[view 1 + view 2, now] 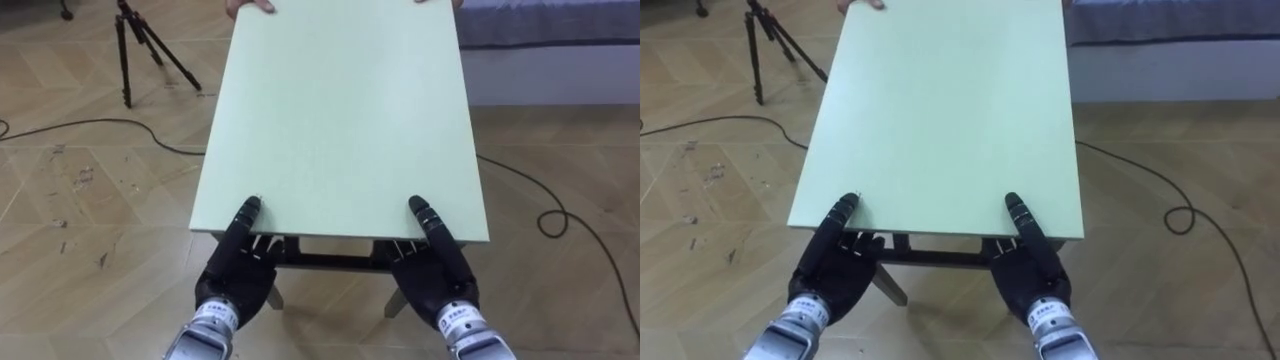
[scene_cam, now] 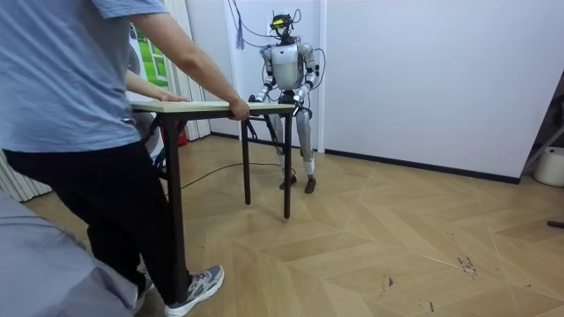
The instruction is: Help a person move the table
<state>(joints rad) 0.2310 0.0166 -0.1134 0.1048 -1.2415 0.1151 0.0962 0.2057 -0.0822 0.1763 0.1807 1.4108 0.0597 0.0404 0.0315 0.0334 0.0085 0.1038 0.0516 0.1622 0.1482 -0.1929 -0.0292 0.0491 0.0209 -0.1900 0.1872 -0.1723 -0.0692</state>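
Table [image 1: 340,120], with a pale green top and dark legs, stretches straight away from the robot over a herringbone wood floor [image 1: 80,200]. The left hand [image 1: 238,270] and right hand [image 1: 440,270] clamp its near edge, one close to each corner. On each, one dark digit lies flat on the top while the rest reach under the edge (so the board is pinched between them). At the far edge a person's fingertips [image 1: 250,6] rest on the top. In the room view the person [image 2: 79,106] stands at that end, gripping the tabletop's edge with both hands, and the robot faces them upright near a white wall [image 2: 423,70]. A tripod [image 1: 130,50] stands on the floor left of the table, and a dark cable [image 1: 560,215] loops on the right.
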